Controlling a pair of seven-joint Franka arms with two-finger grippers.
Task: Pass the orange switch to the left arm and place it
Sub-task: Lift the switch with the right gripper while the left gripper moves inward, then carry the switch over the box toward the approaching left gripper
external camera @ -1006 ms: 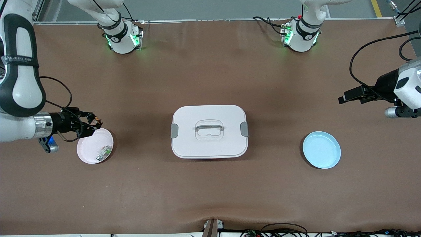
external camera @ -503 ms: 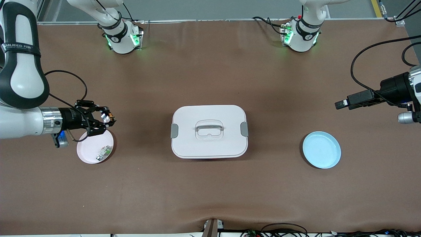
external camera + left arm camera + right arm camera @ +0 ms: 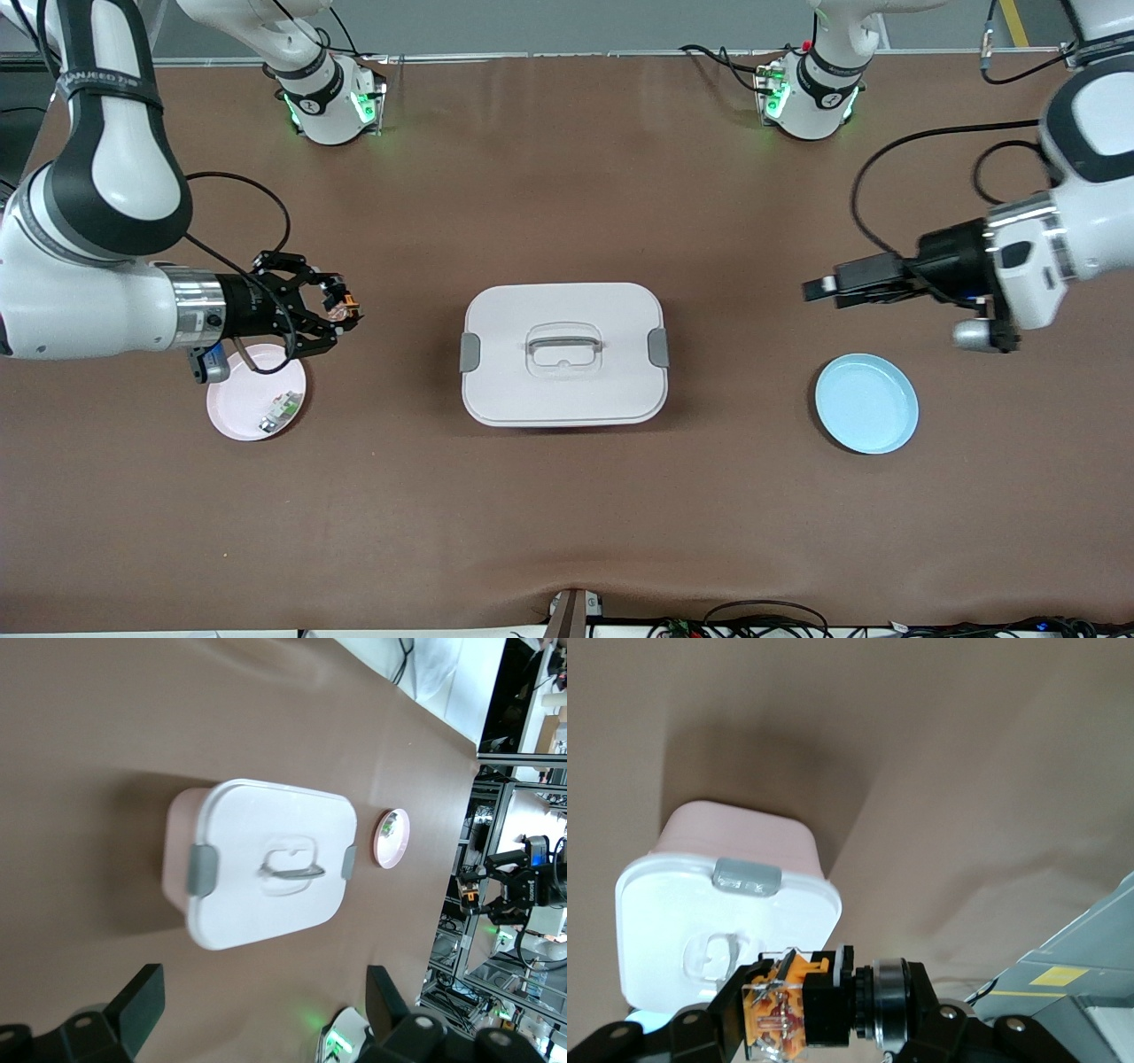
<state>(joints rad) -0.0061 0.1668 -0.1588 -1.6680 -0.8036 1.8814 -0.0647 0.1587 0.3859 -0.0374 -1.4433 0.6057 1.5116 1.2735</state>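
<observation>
Front view, nearest first: I see the pink plate (image 3: 232,416) and blue plate (image 3: 866,403), then the box (image 3: 563,354) between them. My right gripper (image 3: 341,307) hangs over bare table between pink plate and box, fingers clamped on the orange switch (image 3: 347,306). My left gripper (image 3: 817,288) hangs above the blue plate's end, fingers apart.

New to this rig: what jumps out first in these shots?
The big white box sits mid-table, lid latched, between a pink plate at the right arm's end and an empty blue plate at the left arm's end. The right gripper is up beside the pink plate, jaws shut on the orange switch. The left gripper hangs open above the blue plate's end, pointing at the box.
</observation>
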